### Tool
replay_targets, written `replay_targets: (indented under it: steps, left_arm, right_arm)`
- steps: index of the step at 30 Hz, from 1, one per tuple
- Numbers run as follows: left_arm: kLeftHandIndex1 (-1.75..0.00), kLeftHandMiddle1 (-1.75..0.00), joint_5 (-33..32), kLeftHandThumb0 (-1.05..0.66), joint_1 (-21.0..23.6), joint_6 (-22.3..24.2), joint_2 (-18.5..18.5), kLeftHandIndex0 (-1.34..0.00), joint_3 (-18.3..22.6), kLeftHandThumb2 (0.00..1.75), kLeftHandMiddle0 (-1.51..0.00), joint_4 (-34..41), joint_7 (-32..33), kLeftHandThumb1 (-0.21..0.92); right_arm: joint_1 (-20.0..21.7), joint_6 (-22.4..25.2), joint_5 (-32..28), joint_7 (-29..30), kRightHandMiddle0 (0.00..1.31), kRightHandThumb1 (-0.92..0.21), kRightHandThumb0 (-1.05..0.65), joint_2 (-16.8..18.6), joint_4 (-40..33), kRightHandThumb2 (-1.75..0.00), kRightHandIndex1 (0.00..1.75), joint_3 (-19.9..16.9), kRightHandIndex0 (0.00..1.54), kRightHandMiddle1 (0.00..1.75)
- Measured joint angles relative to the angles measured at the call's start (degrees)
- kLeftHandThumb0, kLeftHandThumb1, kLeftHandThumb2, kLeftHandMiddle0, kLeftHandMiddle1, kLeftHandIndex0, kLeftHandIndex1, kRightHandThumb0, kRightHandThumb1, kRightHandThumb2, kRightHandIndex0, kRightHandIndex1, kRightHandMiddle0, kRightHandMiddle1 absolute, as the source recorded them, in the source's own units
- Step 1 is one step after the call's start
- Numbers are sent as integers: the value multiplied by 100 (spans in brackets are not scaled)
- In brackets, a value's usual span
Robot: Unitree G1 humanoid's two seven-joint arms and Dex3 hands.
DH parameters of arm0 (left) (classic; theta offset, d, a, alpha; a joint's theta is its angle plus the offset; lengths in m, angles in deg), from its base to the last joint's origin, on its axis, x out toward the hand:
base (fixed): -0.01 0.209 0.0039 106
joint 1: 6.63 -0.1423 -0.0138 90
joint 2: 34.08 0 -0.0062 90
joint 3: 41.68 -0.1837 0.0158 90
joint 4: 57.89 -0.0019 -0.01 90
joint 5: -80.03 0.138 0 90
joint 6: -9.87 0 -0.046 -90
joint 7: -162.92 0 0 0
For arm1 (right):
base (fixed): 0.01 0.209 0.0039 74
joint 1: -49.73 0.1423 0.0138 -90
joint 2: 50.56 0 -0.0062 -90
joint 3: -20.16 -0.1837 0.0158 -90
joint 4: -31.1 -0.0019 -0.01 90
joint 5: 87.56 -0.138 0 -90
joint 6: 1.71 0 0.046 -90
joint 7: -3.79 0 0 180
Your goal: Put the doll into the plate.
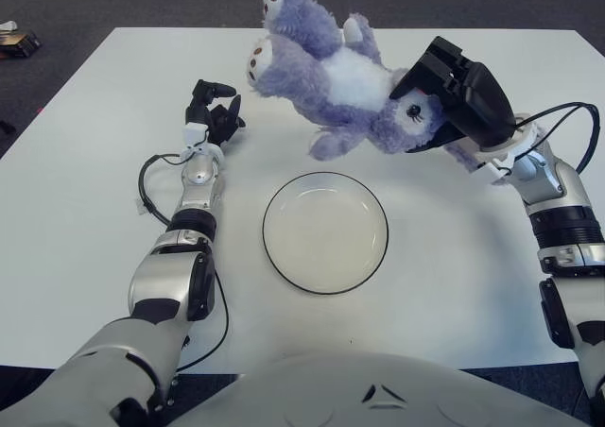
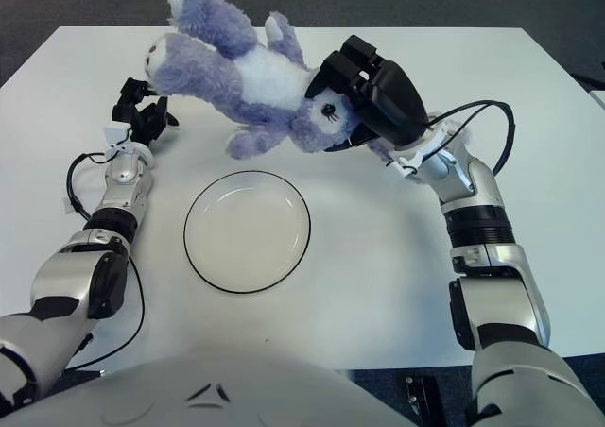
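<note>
A purple and white plush doll (image 1: 326,77) hangs in the air, head down to the right and feet up to the left. My right hand (image 1: 454,96) is shut on its head and holds it above the table, just behind and to the right of the plate. The plate (image 1: 325,232) is white with a dark rim and lies empty in the middle of the white table (image 1: 85,210). My left hand (image 1: 213,115) shows to the left of the plate, fingers relaxed and holding nothing.
A small dark object (image 1: 17,42) lies on the floor beyond the table's far left corner. A black cable (image 1: 146,186) loops beside my left forearm. The table's edges show on all sides.
</note>
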Motion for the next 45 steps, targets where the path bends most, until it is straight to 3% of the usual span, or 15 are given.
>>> replay_targets:
  steps: [10,22,29,45]
  left_arm:
    - [-149,-152,87,-36,120,78,-15,-44,-64,29,-87,-66,101,92]
    - [-152,-153,22,-36,190,73,-171,-42,-78,31,-86,-135,24,92]
    - [-152,-155,-7,-36,249,72,-251,-42,-85,31,-85,-134,7,92]
    - [-152,-156,-6,-35,275,73,-293,-42,-101,32,-83,-133,8,92]
  right_arm:
    - [-372,-343,-448,-326,39,-38,0,8,53,-123,169,201,54,175]
    - [-441,-400,-2274,-1675,38,-39,0,-149,-77,-120,166,768,55,175]
    - [-490,-502,-2885,-2315,39,-42,0,-150,-88,-115,160,942,56,175]
    - [-839,40,-4174,-3696,39,-44,0,-301,-515,-110,155,999,55,175]
